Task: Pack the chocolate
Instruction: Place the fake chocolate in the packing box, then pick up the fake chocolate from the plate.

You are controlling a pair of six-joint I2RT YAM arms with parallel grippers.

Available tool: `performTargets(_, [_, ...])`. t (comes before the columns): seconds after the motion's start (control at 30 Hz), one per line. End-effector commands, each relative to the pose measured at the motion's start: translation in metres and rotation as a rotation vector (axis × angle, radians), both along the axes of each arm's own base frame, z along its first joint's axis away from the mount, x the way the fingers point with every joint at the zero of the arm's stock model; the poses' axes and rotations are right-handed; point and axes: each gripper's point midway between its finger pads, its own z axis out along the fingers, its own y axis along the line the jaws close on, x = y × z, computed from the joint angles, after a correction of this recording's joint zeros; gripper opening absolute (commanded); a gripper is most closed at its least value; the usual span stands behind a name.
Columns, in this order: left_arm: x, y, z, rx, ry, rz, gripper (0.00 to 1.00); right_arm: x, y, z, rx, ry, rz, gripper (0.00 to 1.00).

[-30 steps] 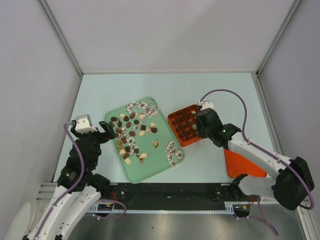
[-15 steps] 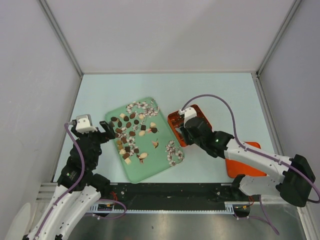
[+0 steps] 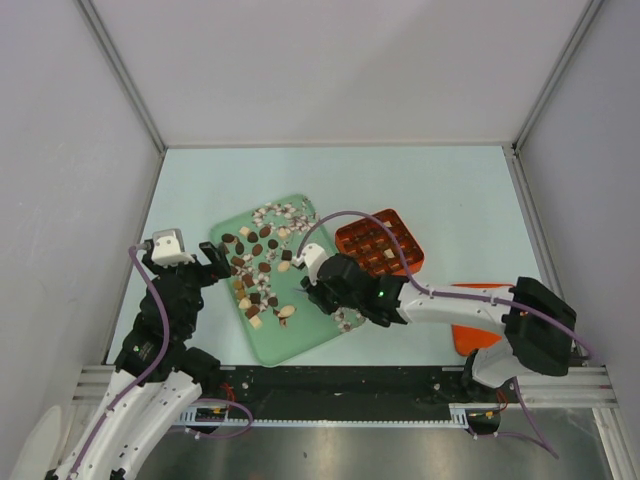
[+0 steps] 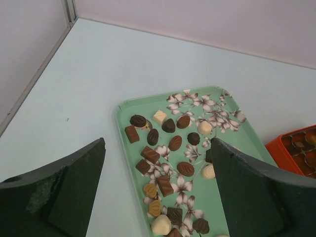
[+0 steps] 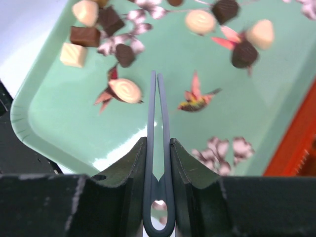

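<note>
Green floral tray (image 3: 300,342) sits mid-table in the top view. The chocolate (image 3: 255,264) is scattered mostly over its left half, and the orange box (image 3: 380,243) is just beside its right edge. Left gripper (image 3: 185,268) hovers at the tray's left edge, right gripper (image 3: 318,285) over the tray.

Left wrist view: jaws spread wide, nothing between them.

Right wrist view: fingers pinching grey tweezers (image 5: 159,118). The tips are almost together and empty, just beside a cream piece (image 5: 125,90).

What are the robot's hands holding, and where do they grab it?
The right gripper clamps thin grey tweezers near their looped back end; nothing shows between their tips. The left gripper is open and holds nothing.
</note>
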Motion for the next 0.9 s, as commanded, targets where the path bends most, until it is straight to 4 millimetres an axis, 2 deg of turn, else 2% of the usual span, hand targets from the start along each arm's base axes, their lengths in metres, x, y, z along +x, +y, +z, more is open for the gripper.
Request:
performTargets(0.0, [0.001, 0.001, 0.002, 0.014, -0.007, -0.002, 0.92, -0.008, 0.048, 0.024, 0.097, -0.064, 0.12, 0.21])
performTargets(0.13, [0.001, 0.001, 0.002, 0.015, -0.006, 0.0, 0.92, -0.016, 0.06, 0.013, 0.078, -0.057, 0.154, 0.24])
performTargets(0.27, [0.001, 0.001, 0.002, 0.014, -0.007, -0.002, 0.92, -0.019, 0.068, 0.012, 0.074, -0.063, 0.17, 0.26])
performTargets(0.87, [0.001, 0.001, 0.002, 0.017, -0.004, -0.002, 0.92, -0.01, 0.076, 0.001, 0.021, -0.082, 0.149, 0.31])
